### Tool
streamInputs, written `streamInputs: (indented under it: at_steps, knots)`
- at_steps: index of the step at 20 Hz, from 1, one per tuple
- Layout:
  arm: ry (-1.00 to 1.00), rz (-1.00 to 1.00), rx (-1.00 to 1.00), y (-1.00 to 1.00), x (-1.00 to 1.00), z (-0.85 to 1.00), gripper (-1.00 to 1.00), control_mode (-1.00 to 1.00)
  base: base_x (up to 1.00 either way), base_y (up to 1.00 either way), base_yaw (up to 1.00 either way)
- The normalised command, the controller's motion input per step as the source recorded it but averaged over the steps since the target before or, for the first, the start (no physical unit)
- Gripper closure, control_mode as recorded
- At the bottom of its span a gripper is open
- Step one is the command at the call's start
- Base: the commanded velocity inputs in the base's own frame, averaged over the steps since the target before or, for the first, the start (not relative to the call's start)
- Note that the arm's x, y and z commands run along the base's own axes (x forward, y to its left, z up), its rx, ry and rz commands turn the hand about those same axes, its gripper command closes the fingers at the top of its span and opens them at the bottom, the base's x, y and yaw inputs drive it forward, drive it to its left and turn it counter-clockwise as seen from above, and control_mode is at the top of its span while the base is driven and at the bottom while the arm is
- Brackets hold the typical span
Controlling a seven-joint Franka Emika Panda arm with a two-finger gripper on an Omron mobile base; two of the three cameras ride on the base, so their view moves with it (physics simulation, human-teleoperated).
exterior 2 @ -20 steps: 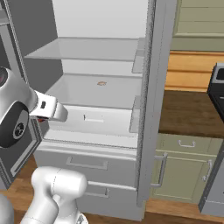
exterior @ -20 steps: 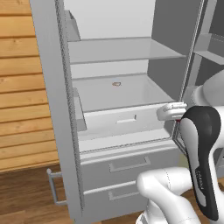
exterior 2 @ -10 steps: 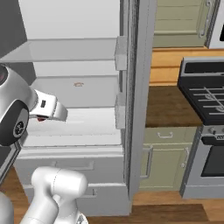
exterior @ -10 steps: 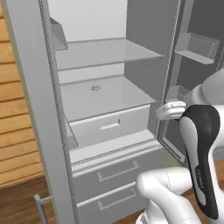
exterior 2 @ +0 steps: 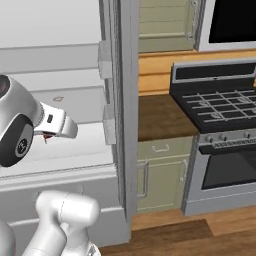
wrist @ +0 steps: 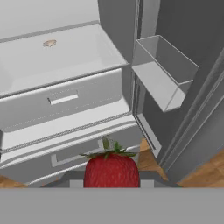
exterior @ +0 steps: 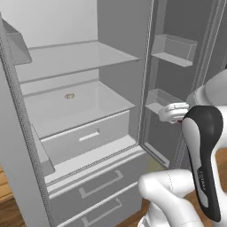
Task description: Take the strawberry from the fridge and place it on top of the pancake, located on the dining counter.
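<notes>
I have the strawberry [wrist: 111,168] clamped in my gripper [wrist: 111,183], I think, though the fingertips are hidden. Beyond it stands the open fridge [wrist: 61,103], a small tan item [wrist: 49,43] on its shelf.

There was one strawberry [wrist: 111,168]. The fridge [exterior: 88,133] held two shelves, one small tan item [exterior: 69,95], four door bins and two drawers below. Beside the fridge stood one stove [exterior 2: 220,145].
</notes>
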Motion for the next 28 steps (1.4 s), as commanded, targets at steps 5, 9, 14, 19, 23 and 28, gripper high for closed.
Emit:
streamInputs:
  at_steps: [5, 9, 14, 19, 23, 28]
  knots:
    - [0.00, 0.00, 0.00, 0.00, 0.00, 0.00, 1.00, 1.00, -0.86, 0.18, -0.38]
    - [0.00, 0.00, 0.00, 0.00, 0.00, 0.00, 1.00, 1.00, -0.97, 0.32, -0.26]
    - [0.00, 0.00, 0.00, 0.00, 0.00, 0.00, 1.00, 1.00, -0.40, 0.91, -0.08]
    - [0.00, 0.00, 0.00, 0.00, 0.00, 0.00, 1.00, 1.00, 0.04, 0.93, -0.02]
    - [0.00, 0.00, 0.00, 0.00, 0.00, 0.00, 1.00, 1.00, -0.17, 0.29, -0.18]
    - [0.00, 0.00, 0.00, 0.00, 0.00, 0.00, 1.00, 1.00, -0.47, 0.00, -0.34]
